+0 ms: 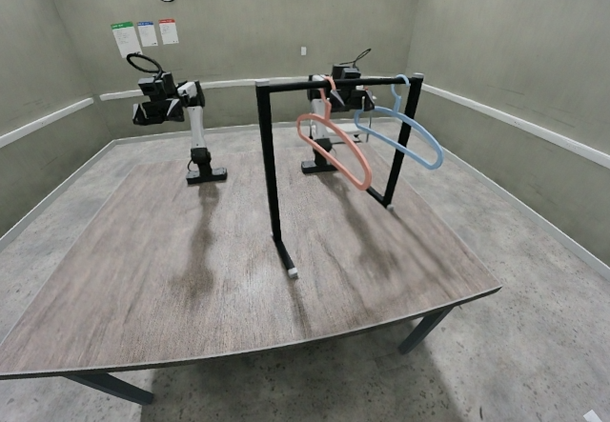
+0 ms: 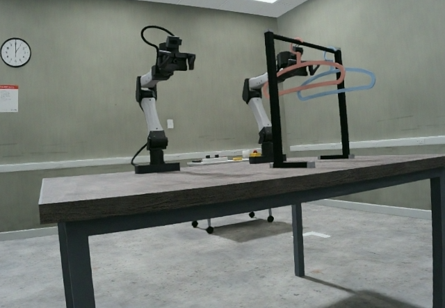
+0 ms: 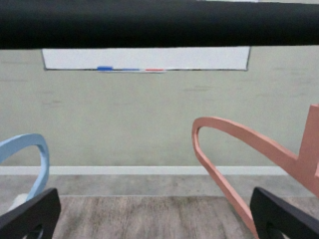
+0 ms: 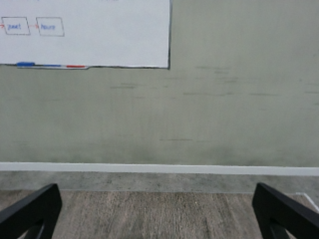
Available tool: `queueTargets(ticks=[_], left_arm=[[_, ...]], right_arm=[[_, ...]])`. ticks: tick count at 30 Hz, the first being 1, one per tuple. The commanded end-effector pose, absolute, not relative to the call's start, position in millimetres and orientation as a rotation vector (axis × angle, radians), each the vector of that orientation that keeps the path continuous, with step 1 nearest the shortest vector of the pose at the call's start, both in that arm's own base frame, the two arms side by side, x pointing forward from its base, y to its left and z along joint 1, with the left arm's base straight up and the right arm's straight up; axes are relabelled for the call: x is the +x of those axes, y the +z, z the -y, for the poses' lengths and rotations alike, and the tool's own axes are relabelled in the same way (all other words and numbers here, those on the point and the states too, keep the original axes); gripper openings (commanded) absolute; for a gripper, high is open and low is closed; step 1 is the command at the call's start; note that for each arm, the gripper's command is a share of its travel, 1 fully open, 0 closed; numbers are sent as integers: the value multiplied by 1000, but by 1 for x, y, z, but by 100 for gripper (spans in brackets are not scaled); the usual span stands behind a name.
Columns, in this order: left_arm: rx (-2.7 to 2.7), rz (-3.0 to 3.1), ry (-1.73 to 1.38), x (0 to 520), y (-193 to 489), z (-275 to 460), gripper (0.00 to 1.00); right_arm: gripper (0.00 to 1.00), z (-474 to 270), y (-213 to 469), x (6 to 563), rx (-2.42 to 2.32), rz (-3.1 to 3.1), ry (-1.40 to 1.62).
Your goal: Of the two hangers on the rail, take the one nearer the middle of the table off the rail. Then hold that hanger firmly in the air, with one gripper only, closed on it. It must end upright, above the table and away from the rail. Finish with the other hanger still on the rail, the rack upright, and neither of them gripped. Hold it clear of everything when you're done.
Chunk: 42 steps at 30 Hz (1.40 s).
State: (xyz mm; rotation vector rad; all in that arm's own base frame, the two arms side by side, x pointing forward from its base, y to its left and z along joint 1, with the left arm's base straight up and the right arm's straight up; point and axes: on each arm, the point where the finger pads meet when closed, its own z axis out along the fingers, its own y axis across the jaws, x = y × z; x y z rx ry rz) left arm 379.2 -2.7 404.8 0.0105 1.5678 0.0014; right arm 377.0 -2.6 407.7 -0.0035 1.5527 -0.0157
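A salmon hanger (image 1: pixel 327 110) (image 2: pixel 298 58) (image 3: pixel 251 138) hangs by its hook on the black rail (image 1: pixel 295 86) (image 3: pixel 150 25), nearer the middle of the table. A blue hanger (image 1: pixel 396 105) (image 2: pixel 372 78) (image 3: pixel 45 159) hangs near the rail's far end. The rack (image 1: pixel 268 161) (image 2: pixel 274 117) stands upright. My left gripper (image 1: pixel 353 101) (image 3: pixel 156 196) is open and empty, behind the rack; in its wrist view the blue hanger is at left and the salmon one at right. My right gripper (image 1: pixel 155 113) (image 4: pixel 157 192) is open and empty, away from the rack.
The wooden table (image 1: pixel 148 260) (image 2: pixel 108 185) carries both arm bases along its back edge. The rack's near foot (image 1: pixel 284 257) and far foot (image 1: pixel 376 195) rest on the table. A wheeled cart (image 2: pixel 215 160) stands behind the table.
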Motion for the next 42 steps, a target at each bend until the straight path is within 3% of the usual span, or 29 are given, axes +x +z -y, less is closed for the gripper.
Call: queueTargets(ticks=[1, 17, 18, 32, 42], left_arm=[[9, -1549, 1, 377, 412, 3, 100], [9, -1549, 1, 377, 412, 3, 100], [-18, -1586, 9, 377, 417, 11, 54], [-214, -1910, 135, 341, 450, 116, 54], [-224, -1911, 144, 335, 458, 136, 54]], right_arm=[[100, 2, 414, 375, -5, -1536, -16], [100, 2, 414, 375, -5, -1536, -16], [100, 2, 414, 375, -5, -1536, -16], [100, 2, 414, 375, -5, -1536, -16], [100, 2, 414, 375, -5, -1536, -16]])
